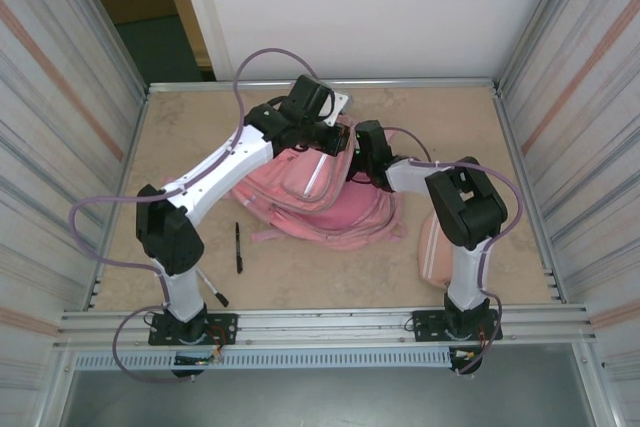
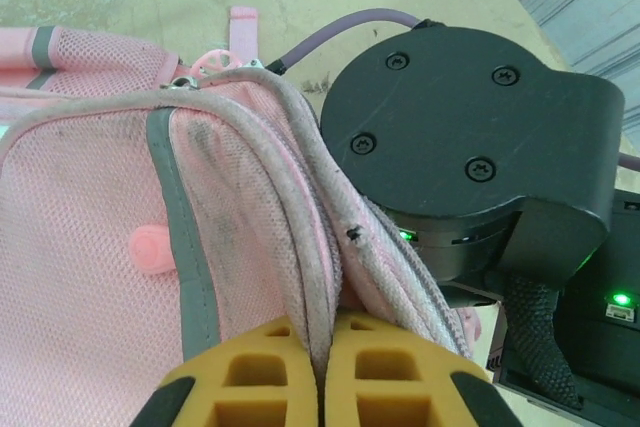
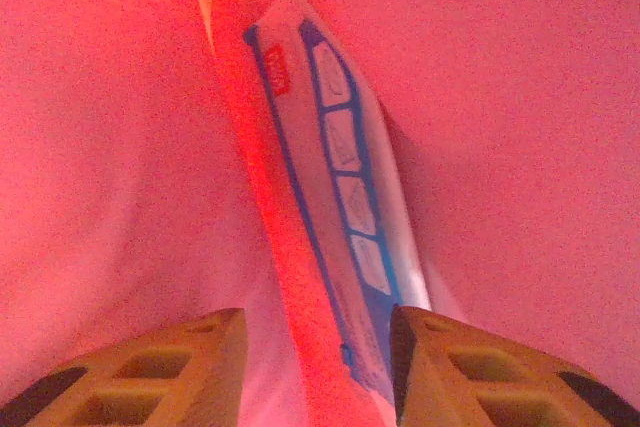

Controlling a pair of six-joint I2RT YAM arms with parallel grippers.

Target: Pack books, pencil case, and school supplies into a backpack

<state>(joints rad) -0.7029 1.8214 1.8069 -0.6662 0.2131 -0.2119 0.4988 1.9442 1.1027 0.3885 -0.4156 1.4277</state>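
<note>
The pink backpack (image 1: 320,202) lies mid-table with its mouth toward the far side. My left gripper (image 1: 322,125) is shut on the grey-piped rim of the backpack (image 2: 300,237), the yellow fingers (image 2: 250,377) pinching the fabric fold. My right gripper (image 1: 364,150) reaches into the opening and is open (image 3: 318,347). The blue-and-white packet (image 3: 345,177) stands inside against the pink lining, its near end between the spread fingers, closer to the right one. The pale-pink pencil case (image 1: 432,247) lies beside the right arm. A black pen and a white one lie left of the backpack. The books are out of view.
The right arm's black wrist (image 2: 470,137) sits close beside my left fingers at the backpack mouth. Ribbed metal walls (image 1: 60,127) close in both sides, and a rail (image 1: 320,322) runs along the near edge. A pink strap (image 1: 275,235) trails toward the pens.
</note>
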